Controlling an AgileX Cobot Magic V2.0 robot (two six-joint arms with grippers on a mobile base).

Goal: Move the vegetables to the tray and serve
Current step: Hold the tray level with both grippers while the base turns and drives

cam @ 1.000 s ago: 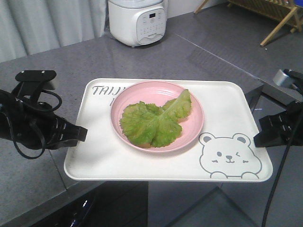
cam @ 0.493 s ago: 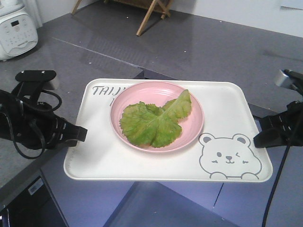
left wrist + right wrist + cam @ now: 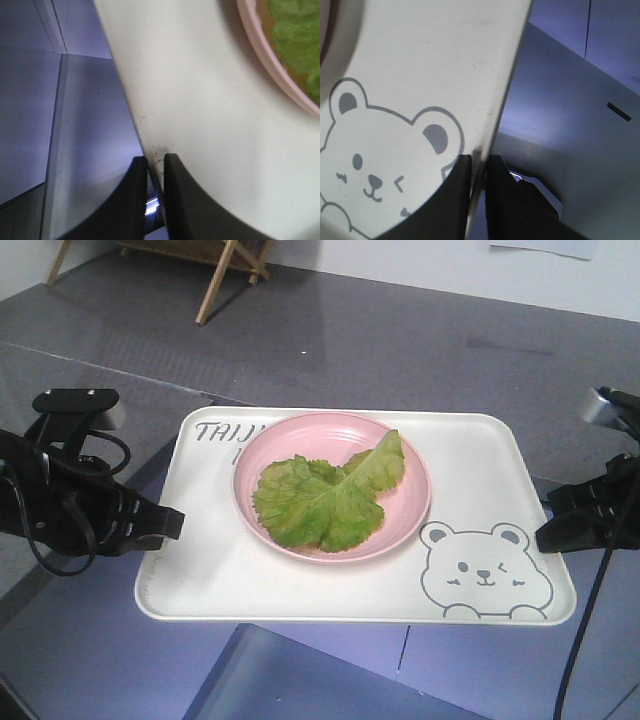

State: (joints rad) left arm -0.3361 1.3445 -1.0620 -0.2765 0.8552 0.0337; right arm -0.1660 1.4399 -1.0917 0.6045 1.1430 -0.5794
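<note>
The tray (image 3: 250, 585) hangs clamped between left hand (image 3: 174, 523) and right hand (image 3: 545, 534).

Scene behind the tray (image 3: 480, 470) swings sideways: the wooden stand (image 3: 232, 265) now sits upper left on grey floor (image 3: 420, 340) (white cooker is out of view).

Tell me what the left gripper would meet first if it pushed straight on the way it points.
The left gripper is shut on the left rim of the tray, so the tray itself comes first; beyond that, probably the rim of the pink plate.
</note>
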